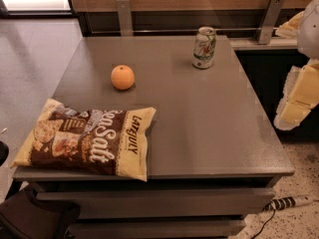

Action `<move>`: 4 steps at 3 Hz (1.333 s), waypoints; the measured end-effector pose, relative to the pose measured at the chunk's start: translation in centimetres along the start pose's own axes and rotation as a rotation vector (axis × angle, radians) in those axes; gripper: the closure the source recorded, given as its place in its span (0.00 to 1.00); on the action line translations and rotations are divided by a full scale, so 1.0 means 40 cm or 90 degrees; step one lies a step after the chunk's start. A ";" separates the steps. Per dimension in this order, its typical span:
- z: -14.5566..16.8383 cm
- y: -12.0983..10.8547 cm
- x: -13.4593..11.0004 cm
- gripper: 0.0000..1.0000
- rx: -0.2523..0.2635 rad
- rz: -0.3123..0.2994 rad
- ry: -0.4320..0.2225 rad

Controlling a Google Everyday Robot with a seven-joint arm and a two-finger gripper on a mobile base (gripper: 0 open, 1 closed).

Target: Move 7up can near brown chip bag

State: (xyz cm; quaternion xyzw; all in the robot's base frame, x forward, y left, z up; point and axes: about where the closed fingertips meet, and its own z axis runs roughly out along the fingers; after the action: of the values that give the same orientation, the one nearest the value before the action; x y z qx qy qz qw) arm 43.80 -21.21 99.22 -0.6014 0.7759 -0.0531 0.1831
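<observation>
The 7up can (204,47) stands upright near the far edge of the grey table (209,118), right of centre. The brown chip bag (89,141) lies flat at the table's front left corner, its "Sea Salt" lettering facing up. The can and the bag are far apart, with part of the table between them. My gripper (295,108), white and pale yellow, hangs at the right edge of the view, beyond the table's right side, well to the right of and nearer than the can. It holds nothing that I can see.
An orange (122,77) sits on the table's left half, between can and bag. A low rail with metal brackets (269,19) runs behind the table. A power strip (291,201) lies on the floor at the lower right. A dark chair (35,218) stands at the lower left.
</observation>
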 end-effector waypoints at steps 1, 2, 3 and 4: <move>0.000 0.000 0.000 0.00 0.000 0.000 0.000; 0.010 -0.047 0.015 0.00 0.027 0.022 -0.029; 0.047 -0.104 0.061 0.00 0.065 0.090 -0.104; 0.084 -0.171 0.068 0.00 0.110 0.146 -0.227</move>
State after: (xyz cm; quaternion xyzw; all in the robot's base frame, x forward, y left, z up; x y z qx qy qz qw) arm 50.64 -25.20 97.59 -0.4911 0.7874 0.0089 0.3726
